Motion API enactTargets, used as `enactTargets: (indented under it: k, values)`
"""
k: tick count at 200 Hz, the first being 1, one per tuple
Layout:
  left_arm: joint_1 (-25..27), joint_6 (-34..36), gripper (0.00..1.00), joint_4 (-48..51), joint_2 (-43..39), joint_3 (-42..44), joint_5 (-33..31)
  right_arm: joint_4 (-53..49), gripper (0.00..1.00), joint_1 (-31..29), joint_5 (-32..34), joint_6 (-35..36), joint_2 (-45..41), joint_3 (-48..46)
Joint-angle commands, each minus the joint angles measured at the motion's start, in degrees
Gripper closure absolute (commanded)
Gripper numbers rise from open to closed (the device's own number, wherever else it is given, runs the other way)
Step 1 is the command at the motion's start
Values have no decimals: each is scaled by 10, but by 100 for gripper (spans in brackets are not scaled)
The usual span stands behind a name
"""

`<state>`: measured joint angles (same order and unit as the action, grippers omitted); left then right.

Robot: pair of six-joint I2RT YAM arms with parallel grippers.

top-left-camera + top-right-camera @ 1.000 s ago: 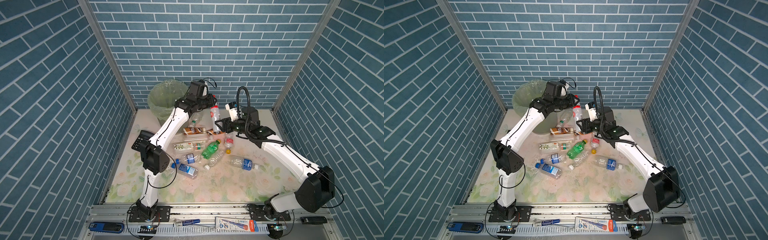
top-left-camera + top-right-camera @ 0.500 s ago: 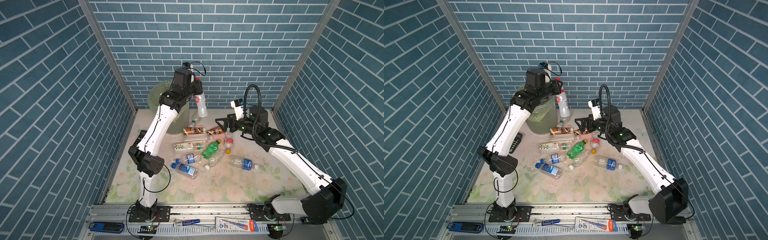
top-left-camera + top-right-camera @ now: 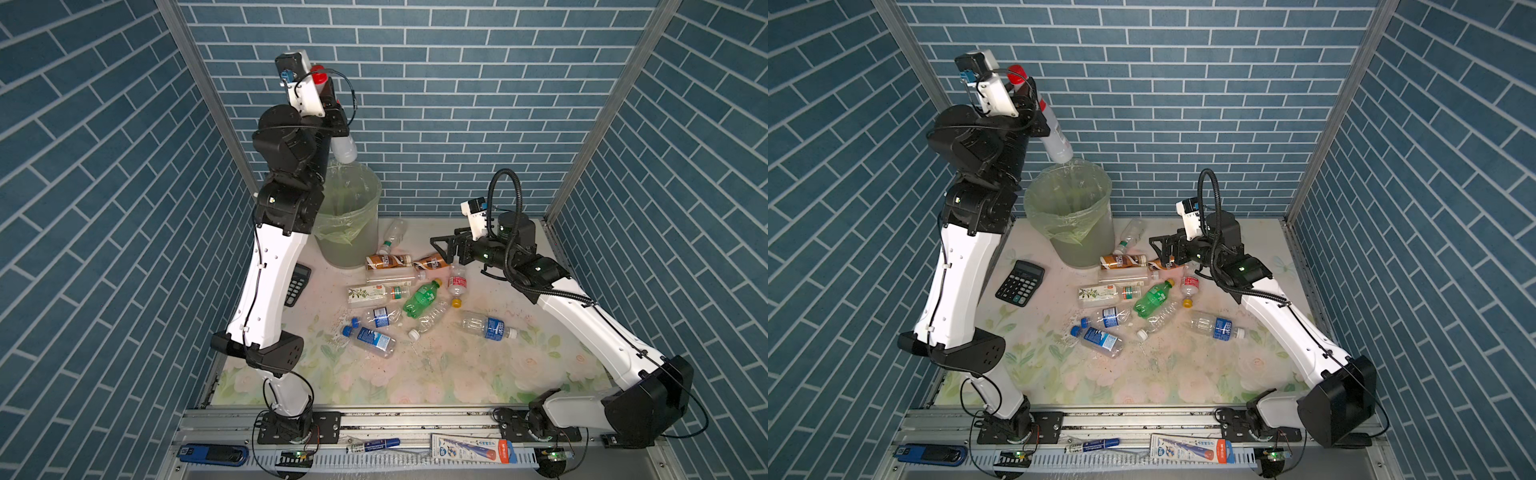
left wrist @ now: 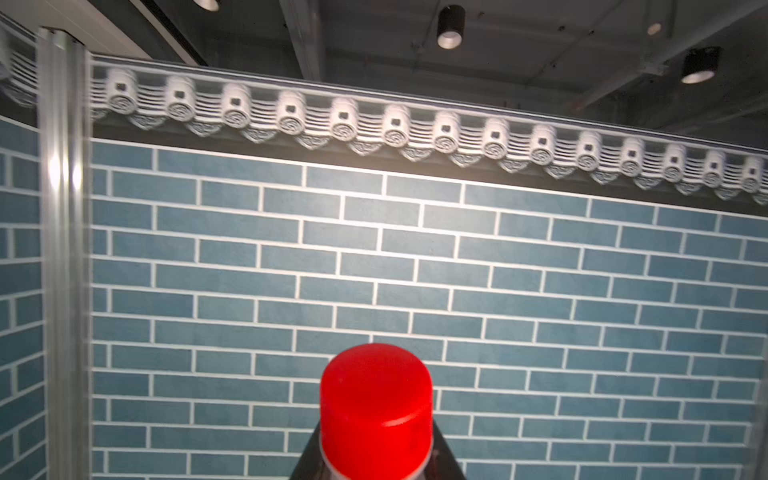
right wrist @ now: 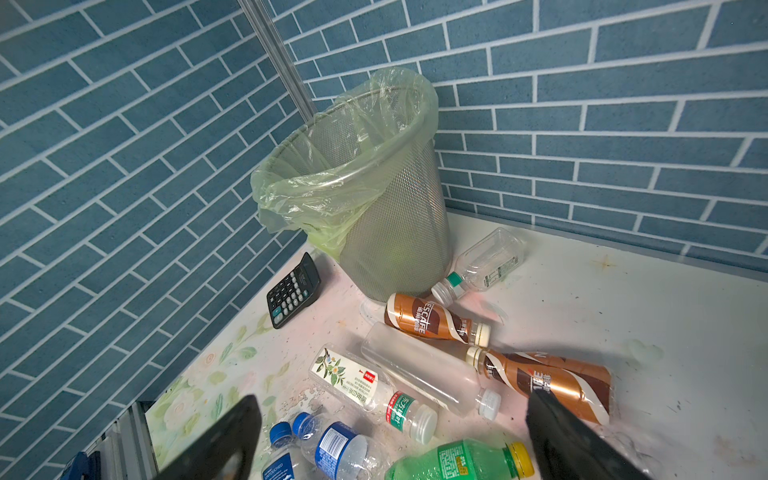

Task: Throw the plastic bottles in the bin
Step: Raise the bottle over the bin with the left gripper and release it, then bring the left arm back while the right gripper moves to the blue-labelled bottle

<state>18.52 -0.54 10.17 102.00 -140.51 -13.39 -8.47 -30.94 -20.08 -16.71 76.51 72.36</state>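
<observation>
Presently: one red-capped bottle (image 3: 1055,132), pale-bodied, gripped in the left jaws, cap up and tilted, its base just above the back rim of the bin (image 3: 1090,239). Step in hand: the drop. The next move likely calls for the jaws to part once the base is clear over the opening. Remaining bottles (image 3: 1152,297), roughly a dozen, lie scattered on the table (image 3: 1183,374) near the bin. Right jaws wide, empty, above the brown-wrapped pair (image 3: 1124,261). Calculator (image 3: 1020,283) apart. Floral table cover; blue brick walls (image 3: 1183,104) on three sides.
</observation>
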Motion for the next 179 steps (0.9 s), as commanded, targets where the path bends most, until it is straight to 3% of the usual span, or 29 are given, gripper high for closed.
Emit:
enactTargets:
  k: [1, 14, 26, 37, 44, 52, 55, 107, 179]
  values:
    - [-50, -23, 78, -1, 65, 27, 3, 15, 1, -5, -5, -6, 10, 20]
    - [-74, -53, 75, 17, 107, 18, 12, 17, 1, -7, -7, -10, 12, 20]
    - [-87, -74, 60, 59, 148, -19, 24, 16, 1, -7, -8, -13, 11, 19]
    - [-88, -78, 56, 109, 168, -51, 43, 14, 1, -7, -5, -14, 8, 17]
    - [-87, -78, 40, 120, 168, -50, 56, 13, 1, -9, -4, -14, 3, 14]
    - [-84, -81, 4, 118, 160, -33, 58, 14, 1, -9, 0, -14, -1, 8]
    - [-83, -82, 1, 115, 155, -26, 55, 14, 1, -9, 2, -14, -2, 6]
    - [-42, -62, 1, 100, 77, 61, 46, -19, 1, -8, 32, -8, -10, 1]
    - [136, -14, 1, 116, 17, 185, -26, -197, 1, 14, 200, -18, -32, -27]
